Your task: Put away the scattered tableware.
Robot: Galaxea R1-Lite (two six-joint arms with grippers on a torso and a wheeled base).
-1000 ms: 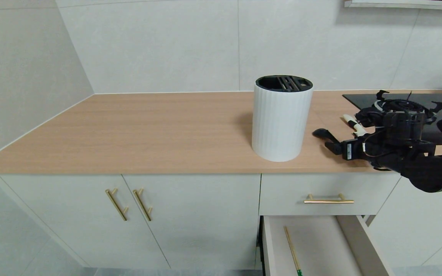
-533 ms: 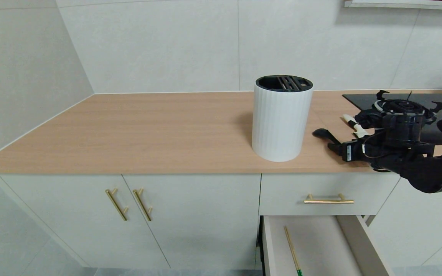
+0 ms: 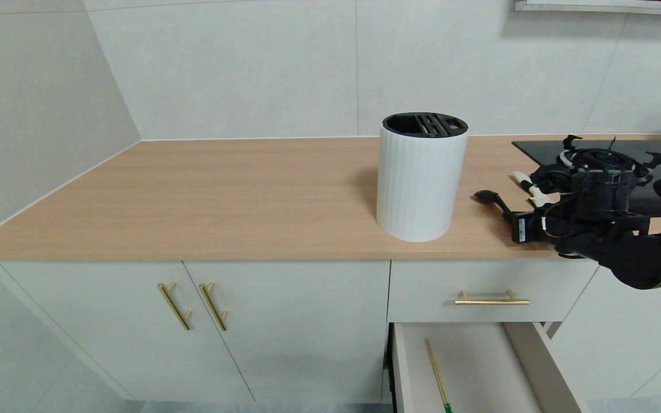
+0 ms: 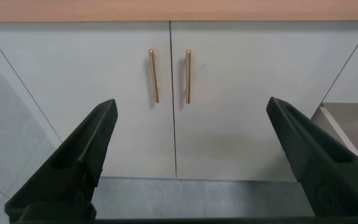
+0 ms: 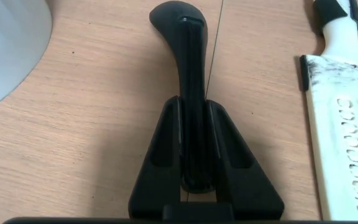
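Note:
A black utensil (image 3: 486, 198) with a rounded end lies near the counter's front edge, just right of the white ribbed holder (image 3: 419, 183) with a slotted black top. My right gripper (image 3: 513, 221) is shut on the black utensil's (image 5: 182, 43) handle, and the rounded end sticks out beyond the fingers (image 5: 163, 140). A white knife (image 3: 528, 186) lies on the counter beside it, also seen as the white knife (image 5: 340, 143) in the right wrist view. My left gripper (image 4: 191, 168) hangs open, low in front of the cabinet doors (image 4: 173, 87).
The wooden counter (image 3: 221, 189) stretches left of the holder. A black gas hob (image 3: 600, 158) sits at the far right. Below the counter's right part a drawer (image 3: 479, 367) stands open with chopsticks (image 3: 436, 373) inside. A shut drawer with a gold handle (image 3: 491, 299) is above it.
My right gripper has closed on the black utensil, whose rounded end moved right and rose a little. The holder and knife have not moved.

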